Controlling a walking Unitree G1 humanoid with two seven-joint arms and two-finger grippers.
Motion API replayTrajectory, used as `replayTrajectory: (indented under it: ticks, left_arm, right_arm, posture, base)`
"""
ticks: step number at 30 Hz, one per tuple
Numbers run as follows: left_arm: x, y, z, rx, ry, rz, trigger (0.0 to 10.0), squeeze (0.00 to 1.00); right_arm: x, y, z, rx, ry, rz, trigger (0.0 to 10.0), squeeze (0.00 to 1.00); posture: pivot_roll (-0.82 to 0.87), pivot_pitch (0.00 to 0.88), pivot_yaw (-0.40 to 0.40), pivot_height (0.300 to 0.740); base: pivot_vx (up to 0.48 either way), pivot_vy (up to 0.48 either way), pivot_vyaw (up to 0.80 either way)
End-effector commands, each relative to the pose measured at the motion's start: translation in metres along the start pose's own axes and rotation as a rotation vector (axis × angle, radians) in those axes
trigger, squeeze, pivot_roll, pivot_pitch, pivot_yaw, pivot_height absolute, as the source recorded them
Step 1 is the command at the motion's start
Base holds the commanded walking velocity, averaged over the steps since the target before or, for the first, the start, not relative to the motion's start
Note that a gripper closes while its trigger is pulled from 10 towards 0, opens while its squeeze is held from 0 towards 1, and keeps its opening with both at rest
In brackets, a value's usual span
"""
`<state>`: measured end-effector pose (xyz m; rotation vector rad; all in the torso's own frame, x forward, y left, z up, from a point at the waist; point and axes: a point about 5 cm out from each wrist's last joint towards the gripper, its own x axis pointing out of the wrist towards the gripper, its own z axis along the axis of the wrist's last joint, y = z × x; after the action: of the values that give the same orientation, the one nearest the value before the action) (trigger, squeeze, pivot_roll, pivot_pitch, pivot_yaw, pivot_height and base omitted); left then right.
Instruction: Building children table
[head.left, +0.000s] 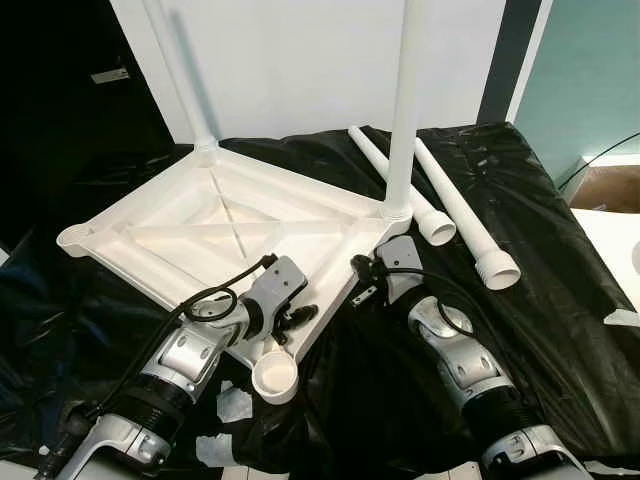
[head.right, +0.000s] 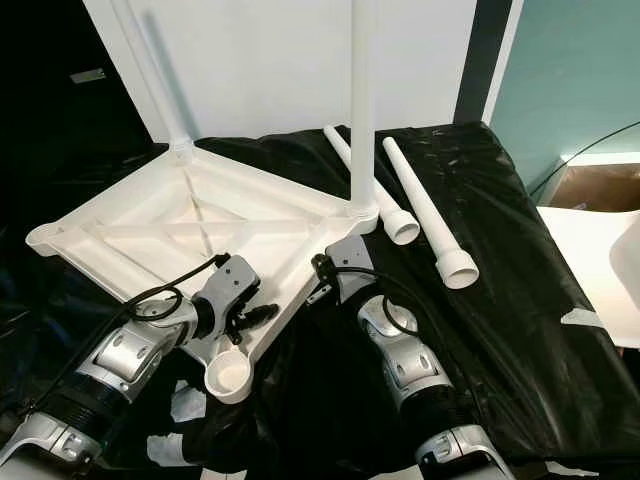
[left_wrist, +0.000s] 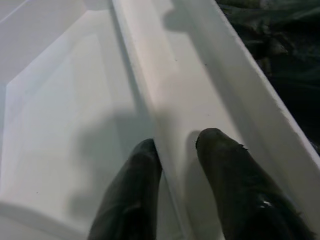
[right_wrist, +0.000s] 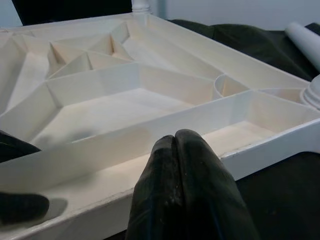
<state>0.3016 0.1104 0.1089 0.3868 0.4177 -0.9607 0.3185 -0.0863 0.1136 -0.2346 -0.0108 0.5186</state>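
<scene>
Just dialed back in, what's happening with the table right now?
The white tabletop lies upside down on black sheeting, with two legs already standing in its far corner sockets. Two loose legs lie beside it on the sheeting. The left pincer straddles a rib along the near edge, fingers apart. The right pincer is shut at the frame's outer edge, gripping nothing. The nearest corner socket is unfilled.

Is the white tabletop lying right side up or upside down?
Upside down. The tabletop shows its ribbed underside facing up, and two fitted legs stand upward from its far corners, on the black sheet.
</scene>
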Motion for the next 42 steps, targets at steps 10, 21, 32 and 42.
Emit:
replayTrajectory:
  ticks: [10,21,32,42]
  left_arm:
    - [0.006,-0.006,-0.016,-0.046,0.072,0.006,0.0,0.00]
    - [0.010,-0.007,-0.012,-0.029,0.075,0.011,4.4,0.00]
    - [0.010,-0.021,-0.007,-0.017,0.038,-0.080,0.0,0.00]
    - [0.010,-0.045,0.021,-0.029,-0.193,-0.226,0.0,0.00]
  right_arm:
    - [-0.011,-0.015,0.000,-0.029,0.073,-0.152,10.0,0.00]
    - [-0.011,-0.019,-0.018,-0.023,0.182,-0.243,10.0,0.00]
    - [0.026,-0.040,-0.012,-0.055,0.193,-0.165,10.0,0.00]
    - [0.039,-0.027,-0.002,-0.055,0.138,0.021,10.0,0.00]
  posture:
    - [0.02,0.000,0.099,0.740]
    - [0.00,0.000,0.108,0.740]
    - [0.04,0.000,0.103,0.740]
    - [0.05,0.000,0.106,0.740]
  base:
    - [0.000,0.000,0.00]
    - [0.000,0.000,0.00]
    - [0.000,0.000,0.00]
    - [0.000,0.000,0.00]
